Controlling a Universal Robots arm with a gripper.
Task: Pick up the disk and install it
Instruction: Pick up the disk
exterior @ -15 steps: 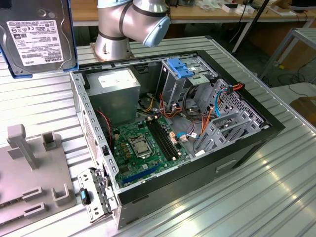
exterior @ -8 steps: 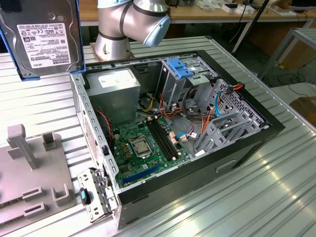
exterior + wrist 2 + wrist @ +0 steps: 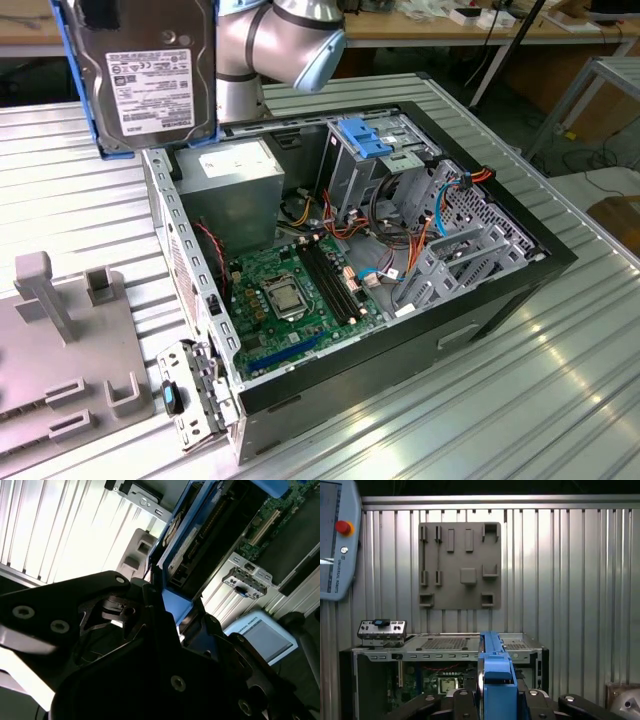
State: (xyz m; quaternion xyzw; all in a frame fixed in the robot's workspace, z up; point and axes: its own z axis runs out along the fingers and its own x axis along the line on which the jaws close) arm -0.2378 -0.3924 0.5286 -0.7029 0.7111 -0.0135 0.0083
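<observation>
Bright, even light, seemingly from overhead, fills the exterior view, whitening the disk [image 3: 150, 75] label and streaking soft glare across the ribbed table [image 3: 560, 400] at the exterior view's near right. In the second wrist view that table burns out white; the gripper [image 3: 172, 605] sits almost black

Disk [image 3: 492, 677] edge-on, blue frame toward camera, clamped between gripper [image 3: 493, 700] fingers, one on each side. Beyond it, open computer case [image 3: 445, 652], motherboard [image 3: 445, 684] visible inside. Small front panel [image 3: 382, 630] just beside case corner. Farther off, grey fixture plate [image 3: 460, 565] with raised blocks flat on ribbed metal table [image 3: 570, 580]. Teach pendant [image 3: 335, 545] with red button [image 3: 343, 527] apart from plate.
</observation>
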